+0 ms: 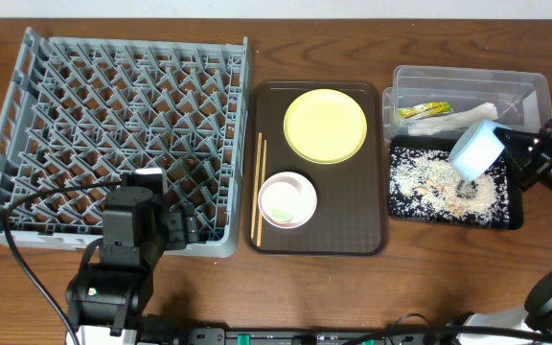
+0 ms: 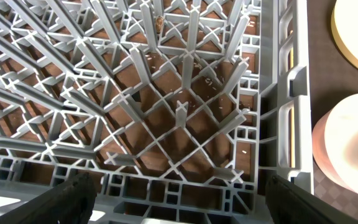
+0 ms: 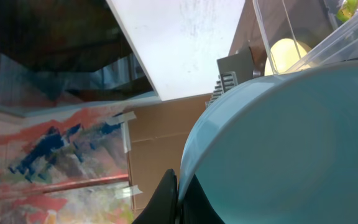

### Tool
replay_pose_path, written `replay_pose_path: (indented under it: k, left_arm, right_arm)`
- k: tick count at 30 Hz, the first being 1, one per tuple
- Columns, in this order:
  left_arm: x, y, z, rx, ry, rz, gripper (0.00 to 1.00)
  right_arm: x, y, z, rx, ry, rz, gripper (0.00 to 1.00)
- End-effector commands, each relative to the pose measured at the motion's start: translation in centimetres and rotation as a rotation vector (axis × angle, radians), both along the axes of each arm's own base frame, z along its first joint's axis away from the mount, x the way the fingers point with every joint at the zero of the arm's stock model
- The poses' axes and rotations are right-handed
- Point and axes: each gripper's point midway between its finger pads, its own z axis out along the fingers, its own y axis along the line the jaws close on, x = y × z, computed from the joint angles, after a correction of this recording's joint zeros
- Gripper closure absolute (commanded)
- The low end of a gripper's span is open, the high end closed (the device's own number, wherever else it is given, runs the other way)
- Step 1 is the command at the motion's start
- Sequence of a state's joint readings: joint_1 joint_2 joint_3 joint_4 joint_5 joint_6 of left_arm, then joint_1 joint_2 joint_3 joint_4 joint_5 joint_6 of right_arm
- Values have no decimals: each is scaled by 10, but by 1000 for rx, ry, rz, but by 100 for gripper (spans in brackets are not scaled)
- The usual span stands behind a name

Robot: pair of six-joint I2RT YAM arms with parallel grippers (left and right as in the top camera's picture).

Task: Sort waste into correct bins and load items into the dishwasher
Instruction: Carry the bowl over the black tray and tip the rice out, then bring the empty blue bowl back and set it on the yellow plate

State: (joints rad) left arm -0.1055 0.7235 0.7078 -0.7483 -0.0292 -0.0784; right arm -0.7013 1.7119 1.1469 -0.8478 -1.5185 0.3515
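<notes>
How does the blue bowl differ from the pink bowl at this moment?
Colour: the blue bowl is light blue, the pink bowl pinkish white. Pose: the blue bowl is tipped over the black tray; the pink bowl sits upright on the brown tray. State: the right tool grips the blue bowl; no tool holds the pink bowl. Both are round.

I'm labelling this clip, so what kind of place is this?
Probably a mock dish-clearing station in a robot lab: a grey dish rack and a brown serving tray holding a yellow plate sit on a wooden table.
</notes>
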Motion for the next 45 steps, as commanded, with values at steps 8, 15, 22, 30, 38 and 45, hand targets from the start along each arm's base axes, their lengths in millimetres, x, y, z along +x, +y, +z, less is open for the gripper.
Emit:
replay_pose_path:
  k: [8, 15, 22, 30, 38, 45]
  left_arm:
    - [3, 2, 12, -3, -32, 13, 10]
    - [3, 2, 12, -3, -32, 13, 10]
    - [3, 2, 12, -3, -32, 13, 10]
    - [3, 2, 12, -4, -32, 13, 10]
    - [3, 2, 12, -3, -32, 13, 10]
    - [3, 2, 11, -3, -30, 13, 10]
  right_arm:
    - [-7, -7, -46, -179, 210, -36, 99]
    - [-7, 12, 10, -140, -230, 31, 99]
    - [-8, 11, -11, -205, -116, 38, 99]
    - [-32, 31, -69, -486, 157, 191, 99]
    - [-20, 77, 11, -744, -141, 290, 99]
    - [11, 121, 47, -1157, -320, 304, 99]
